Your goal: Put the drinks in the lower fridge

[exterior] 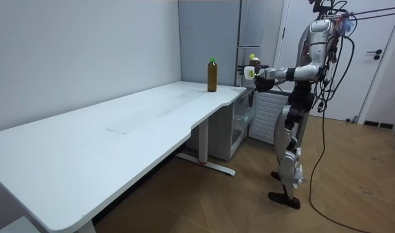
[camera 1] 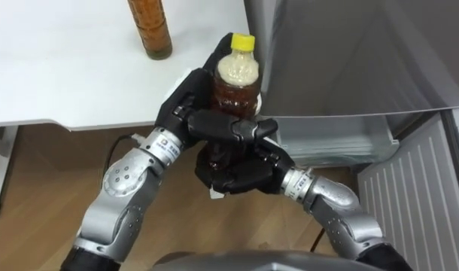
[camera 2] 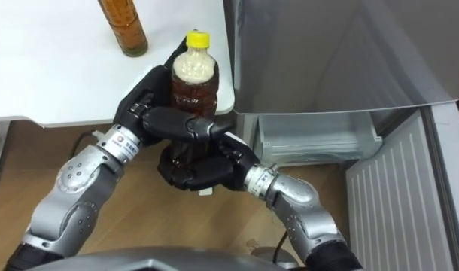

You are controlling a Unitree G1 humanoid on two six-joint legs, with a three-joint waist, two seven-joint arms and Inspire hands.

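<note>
Off the corner of the white table (camera 1: 64, 68) — yellow-capped clear plastic bottle of brown tea (camera 1: 236, 77), upright, clasped by 1 hand: left hand (camera 1: 186, 104) is open at its body, right hand (camera 1: 235, 173) grips its base. Rightward and below lies the open lower fridge compartment (camera 1: 342, 139) — right hand nearer.

This is a plain office-style test room, not a lived-in kitchen. A long white desk (exterior: 87, 149) on metal legs, the kind used in offices, runs along a bare grey wall (exterior: 74, 58). The floor (exterior: 366, 188) is wood-patterned, and a white door (exterior: 379, 77) with a lever handle shows at the room view's right. The one household appliance is a tall grey fridge (camera 1: 350, 53) just beside the desk's far end, with its lower door (camera 1: 421, 203) swung open on a pale drawer (camera 1: 335, 139).
</note>
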